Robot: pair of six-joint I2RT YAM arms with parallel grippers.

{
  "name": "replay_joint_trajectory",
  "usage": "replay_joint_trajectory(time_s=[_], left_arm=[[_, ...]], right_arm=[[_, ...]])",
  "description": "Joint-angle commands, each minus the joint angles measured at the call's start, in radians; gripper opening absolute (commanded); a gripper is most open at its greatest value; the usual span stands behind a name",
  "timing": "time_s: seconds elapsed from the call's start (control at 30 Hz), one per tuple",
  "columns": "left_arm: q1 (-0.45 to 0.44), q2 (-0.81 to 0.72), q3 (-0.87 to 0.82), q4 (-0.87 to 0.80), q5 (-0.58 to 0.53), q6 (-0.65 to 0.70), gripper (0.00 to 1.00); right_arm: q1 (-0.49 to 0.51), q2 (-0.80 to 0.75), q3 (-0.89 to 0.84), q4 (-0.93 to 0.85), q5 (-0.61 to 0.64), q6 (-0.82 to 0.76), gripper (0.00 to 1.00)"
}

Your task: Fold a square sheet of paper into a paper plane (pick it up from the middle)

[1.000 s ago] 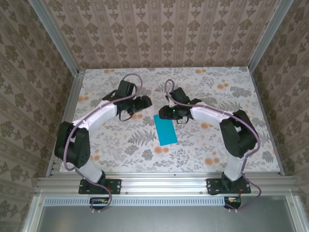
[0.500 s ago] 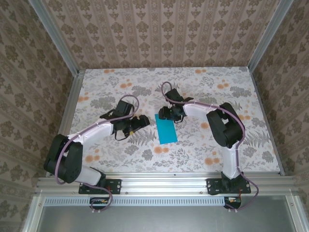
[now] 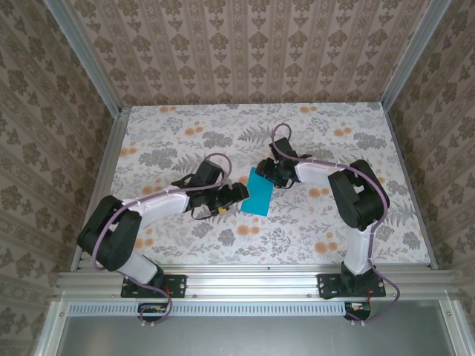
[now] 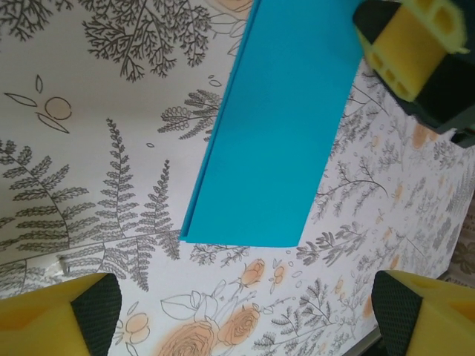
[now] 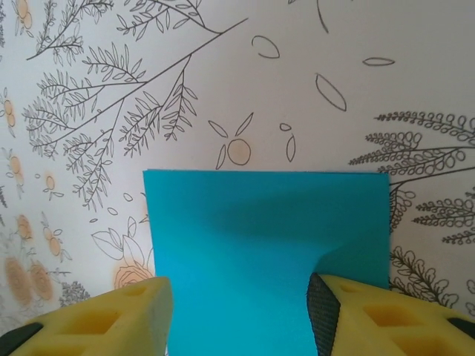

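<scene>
**Folded paper lies flat between two open end effectors**

At the near edge of the counter [image 3: 312,237] the two arms are bolted side by side, and both bend inward toward the middle.

The left end effector [image 3: 236,194] is low over the flowered surface, just beside the left edge of the paper [image 3: 260,196]. From above one cannot tell whether they touch. In the left wrist view its jaws stand wide open. The two yellow pads [image 4: 70,315] sit at the bottom corners of the picture and nothing is between them but the bare counter. The paper begins a little ahead of them.

The paper is teal-blue and lies flat near the middle of the counter, a little turned against the counter's edges. Its shape is a long rectangle, not a square. Along one long edge two layers show, one slightly inside the other.

The right end effector [image 3: 267,176] is over the far end of the paper. In the right wrist view its jaws are open and grip nothing. The paper lies flat below the gap, and the pad on the right covers a part of the paper's side edge. In the left wrist view one yellow finger [image 4: 412,44] of this end effector stands at the far end of the paper.

Behind them the counter runs to the walls [image 3: 237,52], which carry a brown ornament pattern.
</scene>
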Motion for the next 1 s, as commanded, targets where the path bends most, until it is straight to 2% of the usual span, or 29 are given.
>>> replay_joint_trajectory(time_s=[0.0,0.2,0.5,0.97], left_arm=[[-0.008,0.030,0.009,0.029,0.022,-0.020,0.89],[-0.012,0.072,0.030,0.034,0.024,-0.023,0.89],[-0.015,0.105,0.058,0.008,0.019,-0.021,0.90],[-0.014,0.163,0.059,0.123,0.136,-0.079,0.89]], right_arm=[[-0.007,-0.056,0.019,-0.024,-0.075,-0.044,0.54],[-0.019,-0.021,0.085,-0.159,-0.007,-0.141,0.54],[-0.046,0.060,0.123,-0.187,0.018,-0.167,0.54],[-0.076,0.126,0.070,-0.175,-0.008,-0.074,0.54]])
